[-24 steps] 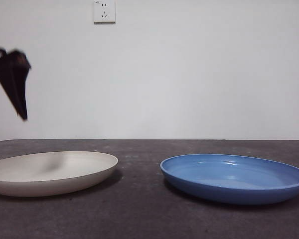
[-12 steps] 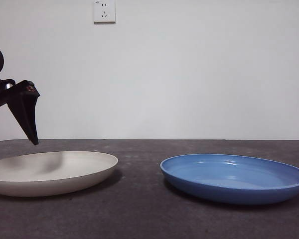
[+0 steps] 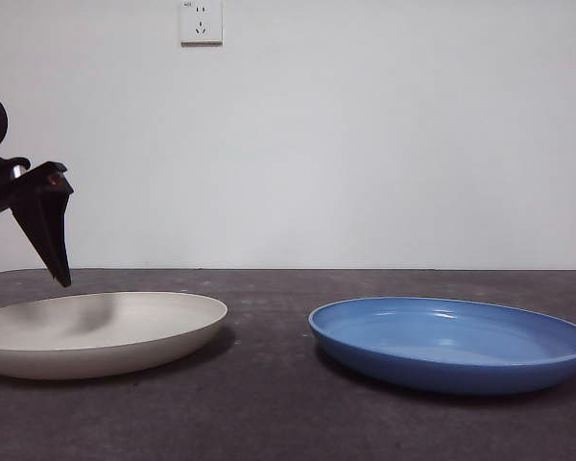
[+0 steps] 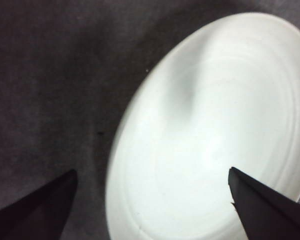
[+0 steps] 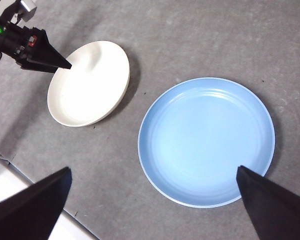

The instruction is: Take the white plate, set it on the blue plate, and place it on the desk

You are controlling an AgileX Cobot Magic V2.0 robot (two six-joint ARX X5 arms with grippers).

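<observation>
**Approach under way, nothing lifted yet**

You are at the very start of the job. The white plate (image 3: 96, 331) lies flat on the worktop (image 3: 288, 413), and the blue plate (image 3: 451, 343) lies flat beside it, the two clearly apart with bare surface between them. Neither plate is touched by anything.

Your left end effector (image 4: 150, 200) hangs above the white plate with its jaws spread wide; in its wrist view one jaw is over the plate's inside and the other over the dark worktop outside the rim, so the rim falls between them. In the front view it shows as a dark pointed tip (image 3: 46, 230) just above the plate's far left side, not yet in contact.

Your right end effector (image 5: 155, 200) waits high over the scene, jaws wide apart and empty, looking down on both plates.

So, by my reading, nothing of the task is done. What is left for you: come down onto the white plate's rim, close on it, lift it, carry it across and set it on the blue plate, then handle the final placing on the worktop.
</observation>
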